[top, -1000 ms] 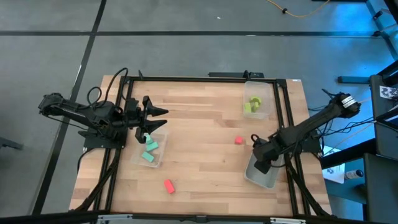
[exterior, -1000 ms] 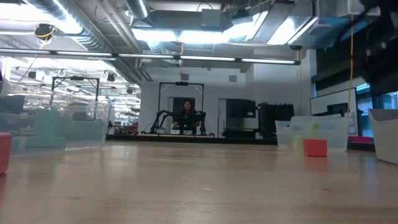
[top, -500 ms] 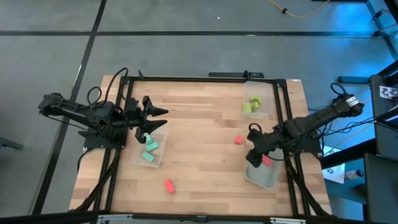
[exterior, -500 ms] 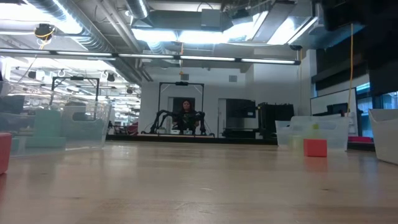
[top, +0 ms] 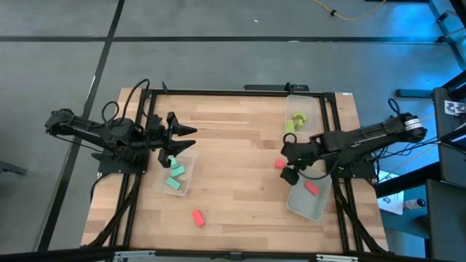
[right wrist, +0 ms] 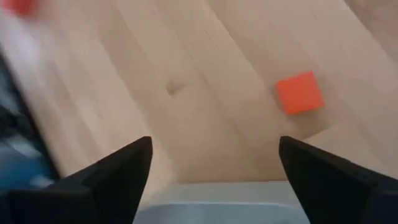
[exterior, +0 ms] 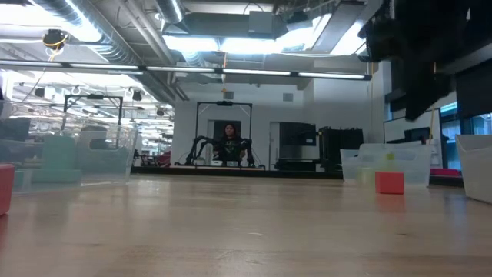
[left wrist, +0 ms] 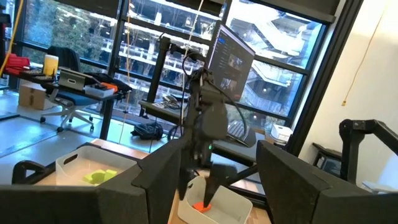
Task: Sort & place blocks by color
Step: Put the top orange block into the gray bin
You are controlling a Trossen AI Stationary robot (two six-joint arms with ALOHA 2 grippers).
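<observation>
Desk (top: 240, 189), wooden, carrying two clear tubs and one opaque grey tub. Near-right tub (top: 297, 205): one red block (top: 311, 188), newly dropped by me, so red sorting has begun. Far-right tub (top: 306, 102): lime blocks (top: 294, 124). Left-edge tub (top: 188, 172): teal blocks (top: 175, 177). Loose reds: one block (top: 279, 164) right of centre, another block (top: 196, 216) by the near edge. My right gripper (top: 285, 164), swung off its tub, hangs spread wide and empty beside the nearer loose red. My left gripper (top: 186, 140) waits over the teal tub, parted, carrying nothing.

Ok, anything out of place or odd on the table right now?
Nothing spilled or damaged. Two red blocks lie loose on the table: one beside the open right gripper, one near the front edge. Another red block is in the tub.
</observation>
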